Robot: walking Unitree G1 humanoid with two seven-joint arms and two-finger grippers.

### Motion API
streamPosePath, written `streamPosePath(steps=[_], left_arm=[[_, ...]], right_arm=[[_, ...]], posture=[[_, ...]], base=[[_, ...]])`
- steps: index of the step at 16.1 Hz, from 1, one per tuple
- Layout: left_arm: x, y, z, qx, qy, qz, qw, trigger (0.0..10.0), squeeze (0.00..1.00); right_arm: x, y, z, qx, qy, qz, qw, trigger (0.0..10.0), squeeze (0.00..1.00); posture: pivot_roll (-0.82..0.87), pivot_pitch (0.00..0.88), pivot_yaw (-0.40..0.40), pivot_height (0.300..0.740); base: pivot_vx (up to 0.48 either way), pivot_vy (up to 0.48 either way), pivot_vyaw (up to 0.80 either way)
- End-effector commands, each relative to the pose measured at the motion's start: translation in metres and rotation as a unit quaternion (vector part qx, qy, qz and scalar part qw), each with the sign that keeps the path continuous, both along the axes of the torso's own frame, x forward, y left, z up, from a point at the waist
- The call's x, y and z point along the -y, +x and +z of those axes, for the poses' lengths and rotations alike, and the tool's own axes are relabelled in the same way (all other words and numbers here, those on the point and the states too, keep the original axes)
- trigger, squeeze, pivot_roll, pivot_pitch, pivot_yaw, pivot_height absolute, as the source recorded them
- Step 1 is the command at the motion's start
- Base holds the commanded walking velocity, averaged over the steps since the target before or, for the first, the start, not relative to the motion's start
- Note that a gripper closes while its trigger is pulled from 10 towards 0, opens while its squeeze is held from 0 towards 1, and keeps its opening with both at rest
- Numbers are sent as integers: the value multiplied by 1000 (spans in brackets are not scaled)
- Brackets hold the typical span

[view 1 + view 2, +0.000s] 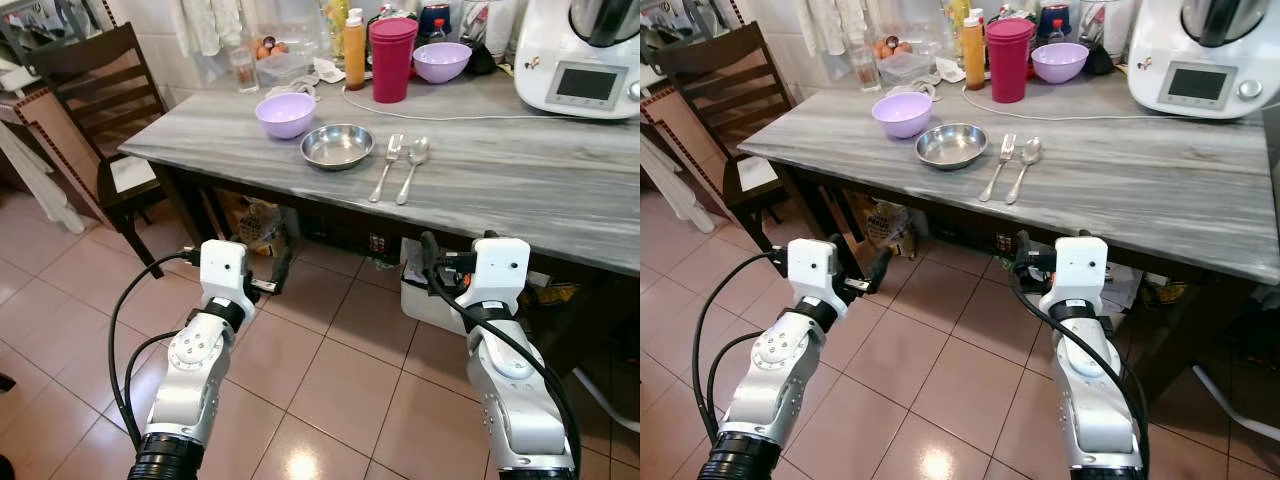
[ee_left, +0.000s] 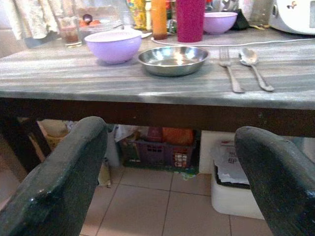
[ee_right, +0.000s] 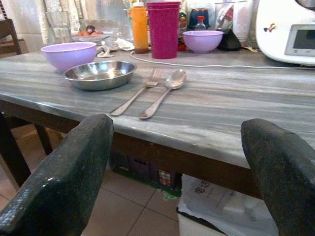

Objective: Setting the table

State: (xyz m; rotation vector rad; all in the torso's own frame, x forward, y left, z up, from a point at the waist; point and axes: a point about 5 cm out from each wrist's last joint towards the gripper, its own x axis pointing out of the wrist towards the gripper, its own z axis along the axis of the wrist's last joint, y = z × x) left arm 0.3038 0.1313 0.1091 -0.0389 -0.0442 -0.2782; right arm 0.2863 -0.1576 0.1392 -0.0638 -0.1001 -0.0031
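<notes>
On the grey table a purple bowl stands beside a steel plate. Right of the plate lie a fork and a spoon, side by side. Further back stand stacked magenta cups, a second purple bowl and an orange bottle. My left gripper is open and empty, held a little above table height, short of the table's front edge. Level with it, my right gripper is open and empty too, facing the fork and spoon.
A dark wooden chair stands at the table's left end. A white kitchen appliance sits at the back right, and a white cable runs across the tabletop. A white box and a purple crate are under the table.
</notes>
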Motion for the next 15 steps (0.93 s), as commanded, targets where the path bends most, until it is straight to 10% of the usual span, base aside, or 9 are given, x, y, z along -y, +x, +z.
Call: streamPosePath(steps=[1, 15], left_arm=[[-5, 2, 0, -3, 2, 4, 1000, 10000, 0], [-3, 2, -3, -13, 3, -7, 1000, 10000, 0]], right_arm=[[-6, 2, 0, -3, 6, 12, 1000, 10000, 0], [-6, 3, -1, -7, 15, 8, 1000, 10000, 0]], posture=[[-215, 31, 110, 740], [-215, 27, 118, 740]], base=[[0, 0, 0], [0, 357, -612]])
